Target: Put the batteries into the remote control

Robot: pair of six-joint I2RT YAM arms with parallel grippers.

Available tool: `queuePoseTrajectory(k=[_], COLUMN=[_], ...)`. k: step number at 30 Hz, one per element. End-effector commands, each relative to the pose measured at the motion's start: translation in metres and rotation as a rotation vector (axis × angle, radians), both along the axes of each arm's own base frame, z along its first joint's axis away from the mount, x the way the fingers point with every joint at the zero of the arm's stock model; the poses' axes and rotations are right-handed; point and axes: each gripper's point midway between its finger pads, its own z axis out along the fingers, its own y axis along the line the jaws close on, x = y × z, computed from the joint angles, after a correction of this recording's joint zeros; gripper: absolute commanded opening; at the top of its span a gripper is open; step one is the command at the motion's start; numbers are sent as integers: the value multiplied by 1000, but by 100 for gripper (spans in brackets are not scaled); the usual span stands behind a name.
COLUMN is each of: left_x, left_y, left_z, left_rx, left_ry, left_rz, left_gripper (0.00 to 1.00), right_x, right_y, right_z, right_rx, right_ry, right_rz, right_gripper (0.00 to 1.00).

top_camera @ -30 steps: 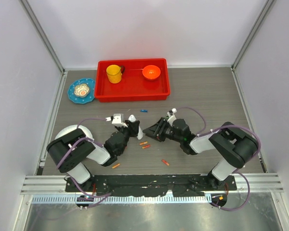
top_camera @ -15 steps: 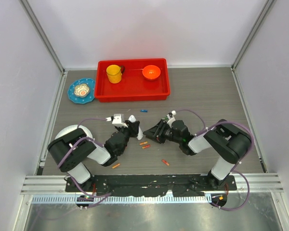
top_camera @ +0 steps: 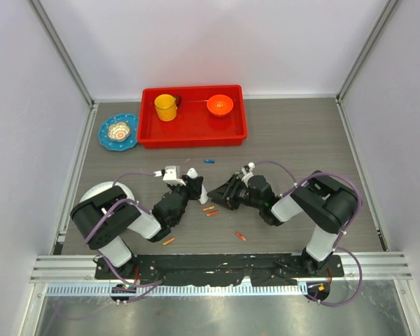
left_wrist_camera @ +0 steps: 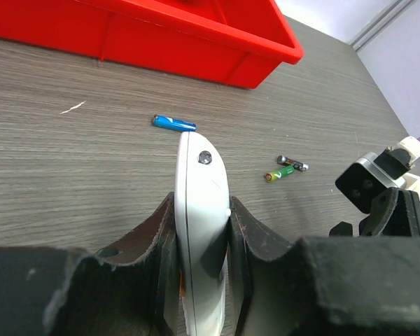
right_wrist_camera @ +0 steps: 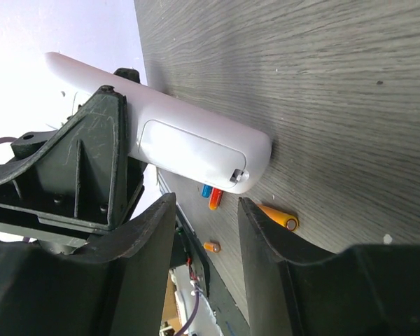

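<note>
My left gripper (top_camera: 192, 184) is shut on the white remote control (top_camera: 193, 175) and holds it on edge, its rounded end sticking out past the fingers (left_wrist_camera: 201, 203). In the right wrist view the remote (right_wrist_camera: 189, 143) shows a closed cover panel with a small latch. My right gripper (top_camera: 217, 190) is open and empty just right of the remote, its jaws (right_wrist_camera: 206, 231) apart below the remote's end. Batteries lie on the table: a blue one (top_camera: 208, 161), two orange ones (top_camera: 210, 210) under the grippers, and orange ones at the front (top_camera: 169, 241) (top_camera: 240, 236).
A red tray (top_camera: 192, 133) at the back holds a yellow cup (top_camera: 166, 106) and an orange bowl (top_camera: 220, 105). A blue plate (top_camera: 118, 131) lies left of it. A white plate (top_camera: 98, 190) is partly hidden under the left arm. A green battery (left_wrist_camera: 280, 173) lies near the right gripper.
The right arm's elbow has swung in towards the left, while its gripper stays open beside the remote. The left arm and the remote have not moved.
</note>
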Motion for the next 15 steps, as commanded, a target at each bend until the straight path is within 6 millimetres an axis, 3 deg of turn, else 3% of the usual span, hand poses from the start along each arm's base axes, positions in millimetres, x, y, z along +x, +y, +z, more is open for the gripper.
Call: queuePoseTrajectory(k=[1,15], left_x=[7,5], left_y=[-2,-4], left_z=[62,61], left_rx=[-206,-211], left_ry=[-169,-163], left_rz=[19,9], left_gripper=[0,0], right_x=[8,11], right_y=[12,19], right_z=[17,15], right_rx=[56,77], right_ry=[-46,-40], right_rz=[10,11], right_gripper=[46,46])
